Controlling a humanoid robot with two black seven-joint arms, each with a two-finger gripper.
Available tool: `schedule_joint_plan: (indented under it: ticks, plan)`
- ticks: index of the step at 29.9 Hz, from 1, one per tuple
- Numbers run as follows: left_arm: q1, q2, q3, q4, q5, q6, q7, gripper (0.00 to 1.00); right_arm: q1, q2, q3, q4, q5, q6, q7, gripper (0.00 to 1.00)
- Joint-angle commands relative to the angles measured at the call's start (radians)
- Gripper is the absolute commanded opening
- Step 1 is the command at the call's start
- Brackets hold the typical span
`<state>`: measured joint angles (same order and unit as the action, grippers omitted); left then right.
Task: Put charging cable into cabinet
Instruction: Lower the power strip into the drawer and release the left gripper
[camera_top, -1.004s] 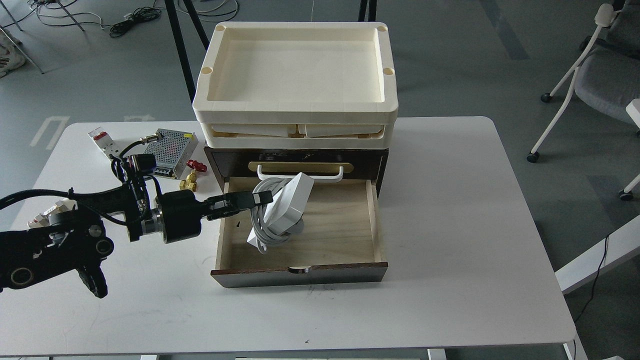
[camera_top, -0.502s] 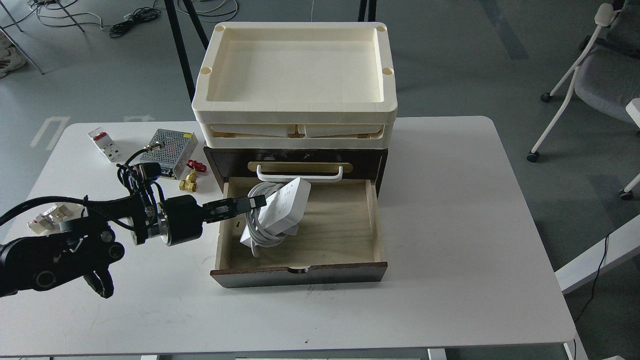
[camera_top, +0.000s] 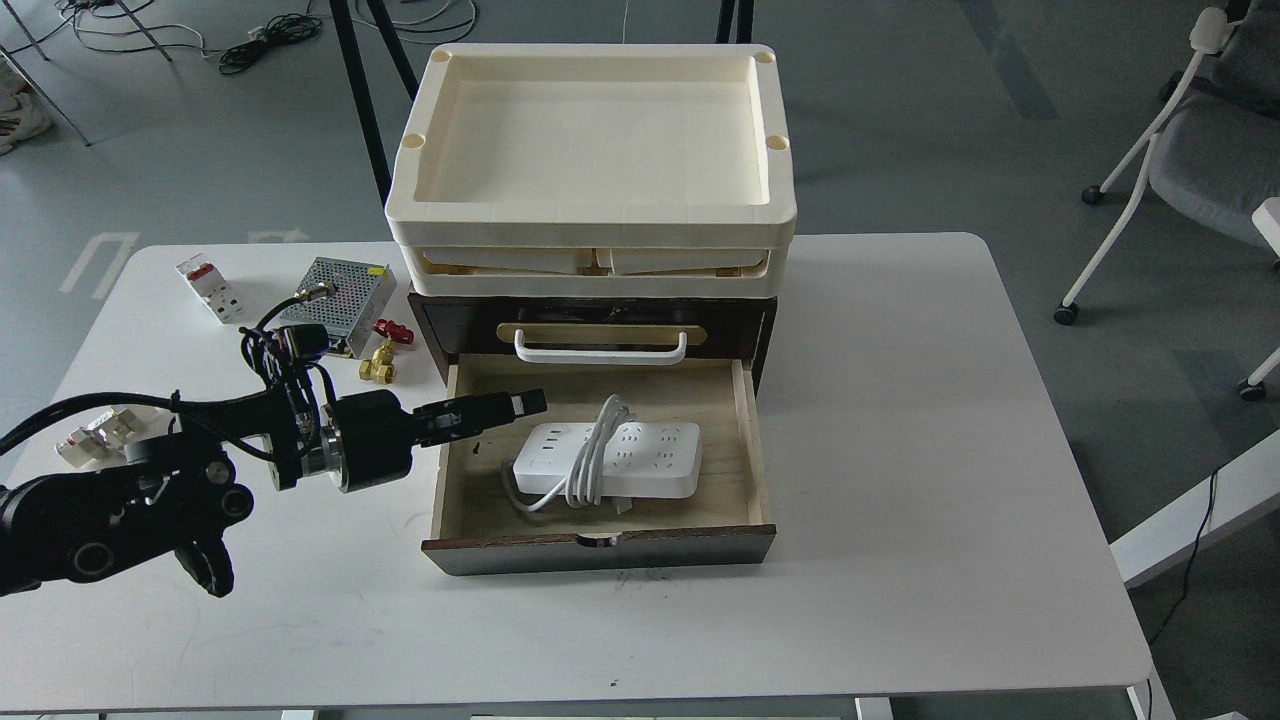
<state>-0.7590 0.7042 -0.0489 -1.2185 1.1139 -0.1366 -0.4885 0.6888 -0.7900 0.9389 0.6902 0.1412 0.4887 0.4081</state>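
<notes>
The charging cable (camera_top: 640, 460), a white power strip with its cord looped around the middle, lies flat on the pale wood floor of the pulled-out drawer. The drawer belongs to the dark brown cabinet (camera_top: 600, 552), which has a white bar handle (camera_top: 600, 352) and cream trays (camera_top: 590, 215) stacked on top. My left gripper (camera_top: 530, 403) hovers over the drawer's left rear part, just left of and above the strip. It is apart from the strip, empty and open. My right arm is out of view.
On the white table (camera_top: 900, 450), left of the cabinet, are a perforated metal power supply box (camera_top: 335, 292), a white breaker with a red switch (camera_top: 208, 290), a brass valve (camera_top: 380, 365) and small white parts (camera_top: 95, 432). An office chair (camera_top: 1200, 150) stands on the floor at far right.
The power strip was tilted upright in my left gripper over the drawer. It has been let go and now lies flat in the drawer. The gripper stays near the same spot.
</notes>
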Motion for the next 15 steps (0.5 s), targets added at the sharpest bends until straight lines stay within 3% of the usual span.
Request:
schedule_joint_plan:
  ticks: [1,8,10,15]
  plan:
    - [0.003,0.001,-0.008,-0.003,-0.014,0.000,0.000,0.71,0.000,0.000,0.000,0.000,0.000,0.000,0.000,1.00]
    - [0.052,0.053,-0.127,-0.004,-0.149,-0.026,0.000,0.74,0.000,0.000,0.003,0.000,0.000,0.000,0.001,1.00]
    - [0.084,0.095,-0.204,-0.004,-0.222,-0.076,0.000,0.74,0.001,0.002,0.003,0.000,0.000,0.000,0.000,1.00]
    - [0.196,0.150,-0.440,0.045,-0.459,-0.299,0.000,0.77,0.012,0.009,-0.005,0.018,-0.002,0.000,-0.002,1.00]
